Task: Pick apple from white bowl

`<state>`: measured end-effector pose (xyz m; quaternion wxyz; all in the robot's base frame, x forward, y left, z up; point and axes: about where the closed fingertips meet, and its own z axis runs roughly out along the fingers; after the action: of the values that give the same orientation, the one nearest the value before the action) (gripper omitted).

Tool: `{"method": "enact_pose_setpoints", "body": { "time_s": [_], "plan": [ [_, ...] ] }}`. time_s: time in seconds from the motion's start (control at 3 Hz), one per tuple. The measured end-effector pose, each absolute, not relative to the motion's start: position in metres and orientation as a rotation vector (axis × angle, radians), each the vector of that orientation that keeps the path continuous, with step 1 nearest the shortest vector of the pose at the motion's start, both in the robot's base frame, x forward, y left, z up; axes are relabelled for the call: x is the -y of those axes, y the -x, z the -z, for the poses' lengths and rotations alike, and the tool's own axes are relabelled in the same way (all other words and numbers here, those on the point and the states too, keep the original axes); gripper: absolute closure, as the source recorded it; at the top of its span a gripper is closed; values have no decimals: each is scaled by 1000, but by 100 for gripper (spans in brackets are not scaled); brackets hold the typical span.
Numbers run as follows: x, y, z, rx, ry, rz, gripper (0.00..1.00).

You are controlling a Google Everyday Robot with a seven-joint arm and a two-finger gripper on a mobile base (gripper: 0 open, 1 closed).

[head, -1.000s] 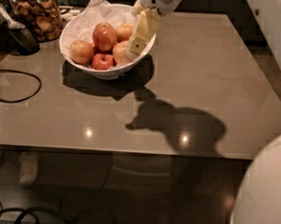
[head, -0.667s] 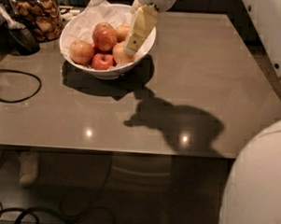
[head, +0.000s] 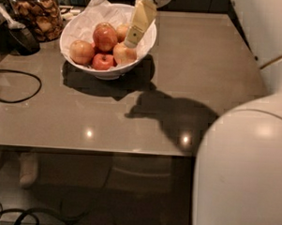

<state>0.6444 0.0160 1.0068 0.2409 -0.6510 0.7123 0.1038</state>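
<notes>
The white bowl, lined with crumpled white paper, stands near the table's back edge, left of centre, and holds several apples. The pale yellow-orange apple lies at the bowl's right side, next to a small all-red apple and a larger red-streaked apple. My gripper reaches down from the top edge into the bowl, cream-coloured and slanted. Its tip is right at the top of the pale apple. Whether it touches the apple I cannot tell.
A glass jar of brown snacks stands left of the bowl, beside a dark object. A black cable loops on the table's left. My white body fills the lower right. The table's front edge crosses mid-frame.
The gripper has shifted slightly up and left in the picture, staying over the bowl's right side. My white body has grown larger at the lower right. The apples have not moved.
</notes>
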Motion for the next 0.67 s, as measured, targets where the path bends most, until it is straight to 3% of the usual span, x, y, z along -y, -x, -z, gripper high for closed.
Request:
{"method": "enact_pose_setpoints", "body": {
  "time_s": [0.67],
  "plan": [
    [-8, -693, -969, -2071, 1718, -275, 14]
  ]
}}
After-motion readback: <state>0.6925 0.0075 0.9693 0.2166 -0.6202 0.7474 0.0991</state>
